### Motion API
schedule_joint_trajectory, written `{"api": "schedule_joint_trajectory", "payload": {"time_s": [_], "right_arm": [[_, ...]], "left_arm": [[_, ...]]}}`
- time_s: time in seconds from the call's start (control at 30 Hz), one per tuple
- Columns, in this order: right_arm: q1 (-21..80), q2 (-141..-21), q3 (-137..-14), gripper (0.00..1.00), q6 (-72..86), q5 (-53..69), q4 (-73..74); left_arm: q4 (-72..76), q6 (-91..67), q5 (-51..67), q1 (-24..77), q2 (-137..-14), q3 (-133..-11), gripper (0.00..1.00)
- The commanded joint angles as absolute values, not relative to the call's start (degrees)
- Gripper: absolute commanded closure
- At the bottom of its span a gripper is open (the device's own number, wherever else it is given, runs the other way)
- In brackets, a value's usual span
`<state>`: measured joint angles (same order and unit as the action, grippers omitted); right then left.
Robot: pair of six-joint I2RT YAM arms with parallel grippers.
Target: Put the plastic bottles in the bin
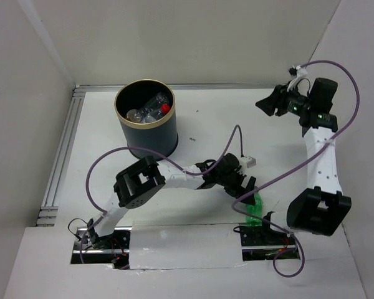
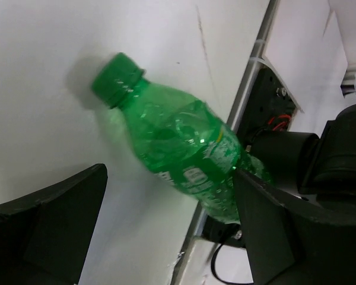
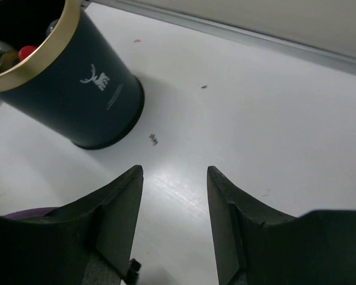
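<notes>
A green plastic bottle [image 2: 178, 157] with a green cap lies on the white table near the front edge, close to the right arm's base; it also shows in the top view [image 1: 255, 210]. My left gripper [image 1: 244, 185] is open over it, its jaws wide on either side of the bottle's body, and the right finger [image 2: 267, 219] is close to the bottle's base. The dark bin [image 1: 146, 118] with a gold rim stands at the back left and holds several bottles, one with a red cap. My right gripper [image 1: 269, 103] is open and empty, raised at the back right.
An aluminium rail [image 1: 61, 156] runs along the table's left side. White walls close the back and sides. The arm bases and their cables [image 1: 262, 237] sit at the front edge, the right arm's base beside the green bottle. The bin also shows in the right wrist view [image 3: 77, 89].
</notes>
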<state>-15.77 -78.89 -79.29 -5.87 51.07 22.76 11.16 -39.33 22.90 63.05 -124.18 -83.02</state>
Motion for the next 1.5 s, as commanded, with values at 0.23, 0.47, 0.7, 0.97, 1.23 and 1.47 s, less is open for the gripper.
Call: {"api": "schedule_joint_trajectory", "payload": {"time_s": [0.23,0.47,0.7,0.97,1.23,1.47], "right_arm": [[-20.21,-74.89,-68.55,0.42,-7.02,55.37,23.38],[-22.58,-74.36,-66.45,0.41,-8.34,57.21,24.52],[-25.83,-74.36,-66.45,0.41,-8.96,59.15,26.46],[-28.74,-71.46,-65.92,0.13,-11.60,61.08,29.61],[-31.38,-68.20,-63.37,0.11,-12.82,53.60,26.45],[-31.38,-71.45,-60.12,0.84,-18.71,58.10,30.05]], "left_arm": [[8.62,-43.77,27.78,66.45,-129.46,-90.25,0.01],[-5.53,-45.61,20.49,68.03,-135.61,-99.05,0.12],[-13.87,-43.42,12.40,68.03,-135.09,-101.16,0.84],[-11.96,-41.32,6.60,62.07,-124.39,-88.11,1.00],[-11.43,-30.00,-0.70,51.16,-97.77,-82.95,1.00],[-10.99,-24.79,-1.67,43.70,-86.94,-87.54,1.00]]}}
